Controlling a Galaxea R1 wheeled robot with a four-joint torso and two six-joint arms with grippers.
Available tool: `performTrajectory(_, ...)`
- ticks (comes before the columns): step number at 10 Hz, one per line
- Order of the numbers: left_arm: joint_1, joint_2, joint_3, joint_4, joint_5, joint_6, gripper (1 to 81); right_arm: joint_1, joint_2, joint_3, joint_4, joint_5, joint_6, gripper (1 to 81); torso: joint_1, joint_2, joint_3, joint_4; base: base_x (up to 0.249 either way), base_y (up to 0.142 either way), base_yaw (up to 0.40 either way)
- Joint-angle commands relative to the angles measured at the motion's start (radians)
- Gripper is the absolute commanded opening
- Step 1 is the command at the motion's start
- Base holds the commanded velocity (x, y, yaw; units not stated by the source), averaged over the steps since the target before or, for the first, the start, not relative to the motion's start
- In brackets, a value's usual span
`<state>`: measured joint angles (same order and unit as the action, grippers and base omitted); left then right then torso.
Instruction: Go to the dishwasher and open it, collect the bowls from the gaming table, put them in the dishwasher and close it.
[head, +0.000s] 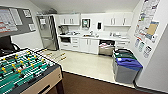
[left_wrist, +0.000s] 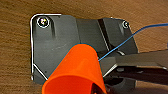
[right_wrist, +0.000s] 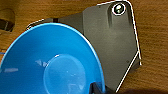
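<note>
At twelve to one o'clock across the pale floor: dishwasher (head: 106, 47), door open, among white cabinets. Foosball table (head: 23, 68) at eight o'clock. Right wrist: blue bowl (right_wrist: 50, 62) close against the gripper; left wrist: orange cup (left_wrist: 77, 71). Jaw state of both: cannot tell. Risk: bowl slipping while driving if the hold is loose.

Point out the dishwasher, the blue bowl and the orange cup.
dishwasher (head: 106, 47), head view, open front under the counter.
blue bowl (right_wrist: 60, 72), right wrist view, inside bottom.
orange cup (left_wrist: 80, 67), left wrist view, outer wall.
</note>
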<state>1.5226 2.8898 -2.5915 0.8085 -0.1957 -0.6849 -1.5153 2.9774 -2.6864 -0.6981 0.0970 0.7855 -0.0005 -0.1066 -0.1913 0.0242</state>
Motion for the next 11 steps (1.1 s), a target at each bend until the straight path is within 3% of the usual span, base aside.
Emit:
performTrajectory(1,-0.035,-0.01,0.002,0.009,0.035,-0.001,1.0,0.04,0.028,0.028,-0.031,0.007,-0.009,1.0,0.001,0.0,0.0,0.0,0.0,-0.178,0.0)
performTrajectory(3,-0.035,-0.01,0.002,0.009,0.033,-0.001,1.0,0.04,0.03,0.028,-0.031,0.007,-0.009,1.0,0.001,0.0,0.0,0.0,0.0,-0.089,0.0)
performTrajectory(11,-0.035,-0.012,0.005,0.011,0.033,-0.002,1.0,0.04,0.033,0.028,-0.032,0.006,-0.011,1.0,0.001,0.0,0.0,0.0,0.0,0.0,0.0)
